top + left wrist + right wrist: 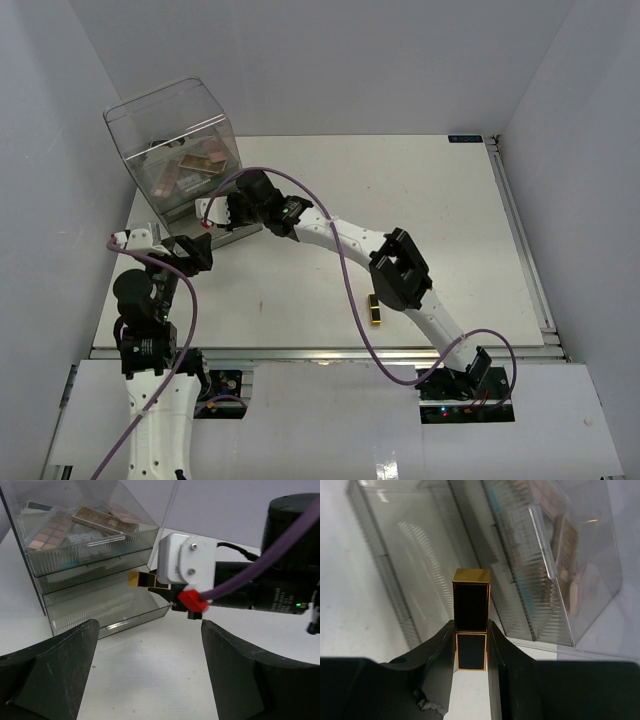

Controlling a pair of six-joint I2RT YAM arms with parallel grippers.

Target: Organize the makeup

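A black-and-gold lipstick tube (471, 611) is clamped nearly level between the fingers of my right gripper (471, 640), which is shut on it. In the left wrist view the same tube (144, 580) pokes out toward the clear drawer box (90, 570), just above the pulled-out bottom drawer (117, 614). Several pink-brown eyeshadow palettes (102, 519) lie in the top drawer. A second lipstick tube (375, 311) lies on the table beside the right forearm. My left gripper (150, 675) stands open over bare table in front of the box, nothing between its fingers.
The clear drawer box (180, 150) stands at the table's far left corner, close to the left wall. The right arm (400, 270) stretches diagonally across the table toward it. The left gripper (190, 252) hangs just left of the right gripper (218, 215).
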